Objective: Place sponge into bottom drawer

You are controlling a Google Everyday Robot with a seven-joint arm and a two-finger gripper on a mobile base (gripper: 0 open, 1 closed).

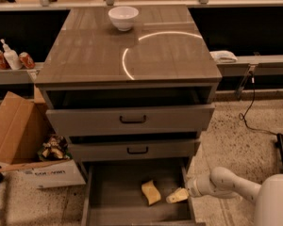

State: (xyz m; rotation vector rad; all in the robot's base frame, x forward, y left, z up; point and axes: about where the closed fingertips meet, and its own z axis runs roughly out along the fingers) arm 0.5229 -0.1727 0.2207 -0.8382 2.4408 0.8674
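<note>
The pale yellow sponge (151, 192) lies flat on the floor of the open bottom drawer (113, 192), right of its middle. My gripper (177, 196) is low inside the drawer at its right wall, just right of the sponge and apart from it. Its fingers stand open with nothing between them. The white arm runs back to the lower right corner.
The two upper drawers (132, 119) stand partly open above. A white bowl (123, 18) sits on the cabinet top. A cardboard box (19, 140) with clutter stands at the left. Cans and a bottle (10, 58) sit on the left shelf. A black cable (247, 112) lies on the floor at the right.
</note>
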